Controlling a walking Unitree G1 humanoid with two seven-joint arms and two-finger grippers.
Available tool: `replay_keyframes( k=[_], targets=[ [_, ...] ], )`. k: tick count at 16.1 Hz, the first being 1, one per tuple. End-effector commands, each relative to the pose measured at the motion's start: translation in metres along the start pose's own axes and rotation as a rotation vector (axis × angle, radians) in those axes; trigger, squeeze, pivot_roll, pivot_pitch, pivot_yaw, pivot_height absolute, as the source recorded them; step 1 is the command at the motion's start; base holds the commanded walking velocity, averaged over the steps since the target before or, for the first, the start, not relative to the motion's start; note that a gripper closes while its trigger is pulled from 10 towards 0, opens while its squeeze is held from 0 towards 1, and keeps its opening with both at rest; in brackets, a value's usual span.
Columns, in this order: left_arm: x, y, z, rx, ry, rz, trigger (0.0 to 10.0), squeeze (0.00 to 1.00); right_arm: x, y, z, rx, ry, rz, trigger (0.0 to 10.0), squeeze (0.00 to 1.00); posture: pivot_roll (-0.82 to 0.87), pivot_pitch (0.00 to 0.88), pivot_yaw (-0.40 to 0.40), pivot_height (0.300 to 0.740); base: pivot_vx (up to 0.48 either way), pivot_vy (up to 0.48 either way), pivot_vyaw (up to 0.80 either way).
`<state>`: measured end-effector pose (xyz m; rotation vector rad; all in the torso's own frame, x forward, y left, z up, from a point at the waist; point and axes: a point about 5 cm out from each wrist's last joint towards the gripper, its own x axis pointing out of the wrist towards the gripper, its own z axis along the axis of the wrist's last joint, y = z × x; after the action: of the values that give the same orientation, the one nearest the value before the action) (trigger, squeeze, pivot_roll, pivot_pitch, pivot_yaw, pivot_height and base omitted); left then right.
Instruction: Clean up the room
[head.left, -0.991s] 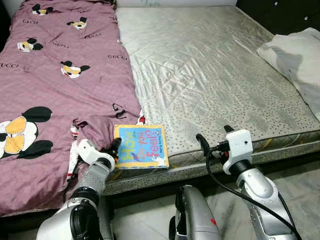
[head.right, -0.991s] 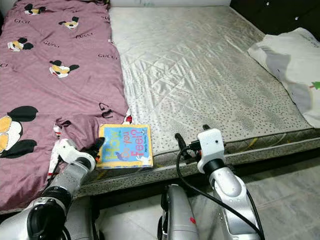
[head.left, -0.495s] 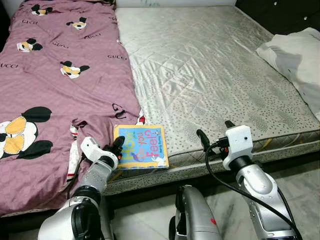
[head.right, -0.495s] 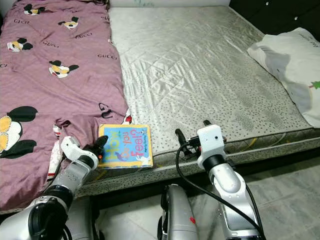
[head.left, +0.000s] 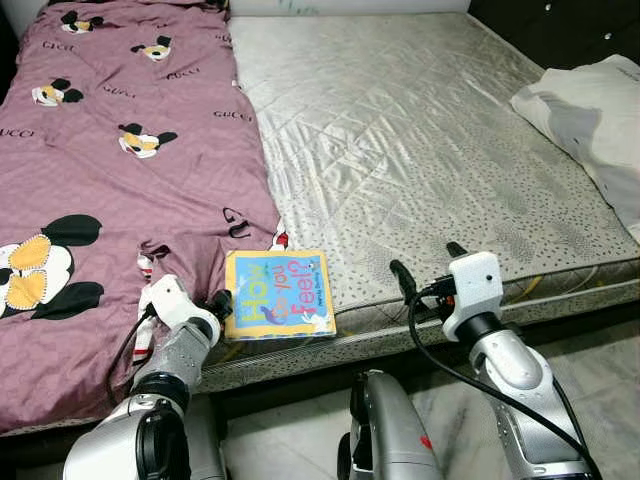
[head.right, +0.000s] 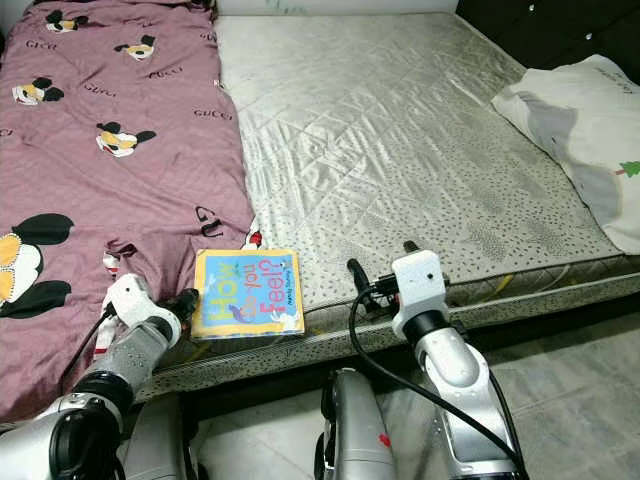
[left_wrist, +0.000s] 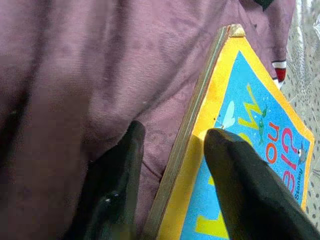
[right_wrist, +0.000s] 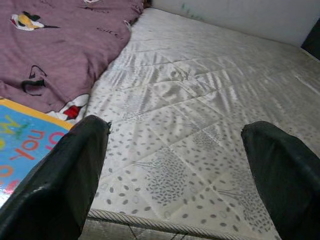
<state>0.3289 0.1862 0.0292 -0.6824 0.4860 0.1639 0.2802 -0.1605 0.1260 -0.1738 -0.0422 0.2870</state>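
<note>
Pulled back toward the purple blanket (head.left: 110, 200) since a second ago, left gripper (left_wrist: 172, 150) now straddling the left edge of the children's book (head.left: 278, 293), fingers parted, one on the cover, one on the cloth; lies flat near the front edge of the mattress (head.left: 420, 150), half on the blanket. Hovers over the mattress edge beside the book, right gripper (head.left: 425, 275), fingers spread wide and holding nothing; white pillow (head.left: 600, 110) at the far right.

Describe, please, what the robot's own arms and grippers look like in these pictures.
Both arms are silver metal with rounded segments and black joints. The left gripper and right gripper each have two long black fingers, matte and slightly scuffed, behind a white boxy wrist housing. A black cable loops from the right wrist down along that arm; a thinner one trails from the left wrist.
</note>
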Motion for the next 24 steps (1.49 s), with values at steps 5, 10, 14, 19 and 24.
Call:
replay_keyframes(
  k=[5,10,14,19,24],
  targets=[
    [-0.001,0.009,-0.003,0.007,0.036,0.055,10.0,1.0,-0.002,0.004,-0.006,0.008,0.017,0.002,10.0,0.0,-0.13,0.133,-0.053,0.523,0.0,0.0,0.0],
    [0.0,0.003,-0.007,0.031,0.08,0.022,2.5,0.0,-0.002,-0.002,-0.004,-0.009,0.018,-0.018,10.0,0.0,-0.14,0.135,-0.051,0.523,0.0,0.0,0.0],
    [0.003,-0.008,0.001,0.024,0.019,-0.011,0.0,0.0,-0.001,-0.003,-0.004,-0.018,0.016,-0.028,10.0,0.0,-0.15,0.131,-0.05,0.523,0.0,0.0,0.0],
    [0.006,-0.027,0.012,-0.002,-0.067,-0.066,0.0,0.0,-0.001,-0.009,-0.003,-0.033,0.014,-0.063,10.0,0.0,-0.15,0.129,-0.047,0.523,0.0,0.0,0.0],
    [0.008,-0.05,0.025,-0.025,-0.14,-0.155,0.0,0.0,0.001,-0.009,-0.004,-0.041,0.016,-0.073,10.0,0.0,-0.15,0.13,-0.047,0.523,0.0,0.0,0.0]
  ],
)
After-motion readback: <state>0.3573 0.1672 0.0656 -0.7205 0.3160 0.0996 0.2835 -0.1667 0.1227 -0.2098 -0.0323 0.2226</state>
